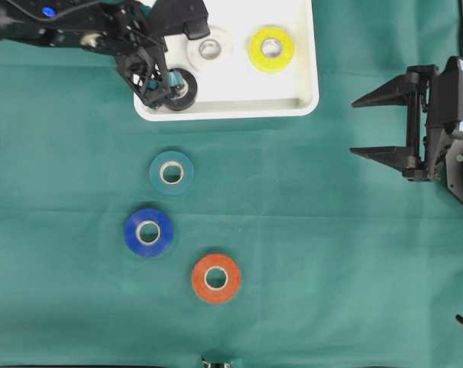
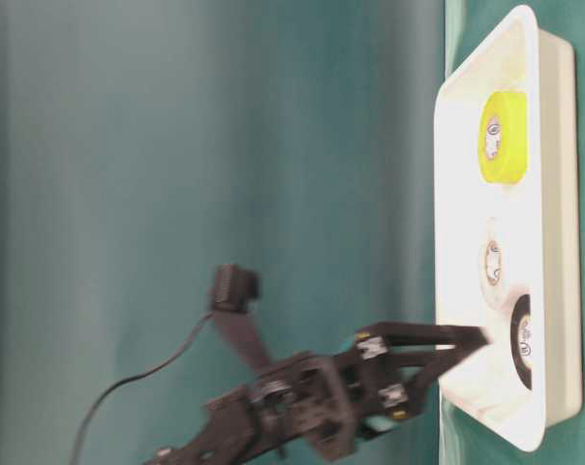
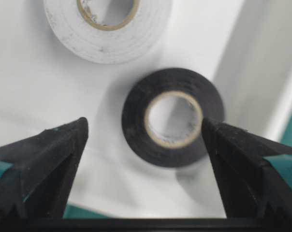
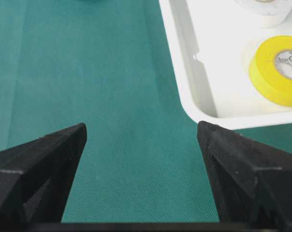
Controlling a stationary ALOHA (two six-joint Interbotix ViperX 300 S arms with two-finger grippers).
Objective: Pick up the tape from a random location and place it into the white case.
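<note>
The white case [image 1: 231,110] sits at the top of the green cloth. A black tape [image 1: 184,88] lies flat in its near left corner. My left gripper [image 1: 165,86] hovers over that roll, open. In the left wrist view the black tape [image 3: 136,116] lies on the case floor between the spread fingers of the left gripper [image 3: 143,123], nearer the right one and not squeezed. A white tape [image 3: 107,38] and a yellow tape [image 1: 271,48] also lie in the case. My right gripper [image 1: 353,127] stands open at the right over bare cloth, holding nothing.
Three loose rolls lie on the cloth below the case: a teal tape [image 1: 171,172], a blue tape [image 1: 149,231] and an orange-red tape [image 1: 216,278]. The right wrist view shows the case corner [image 4: 194,72] ahead of the right gripper [image 4: 141,128].
</note>
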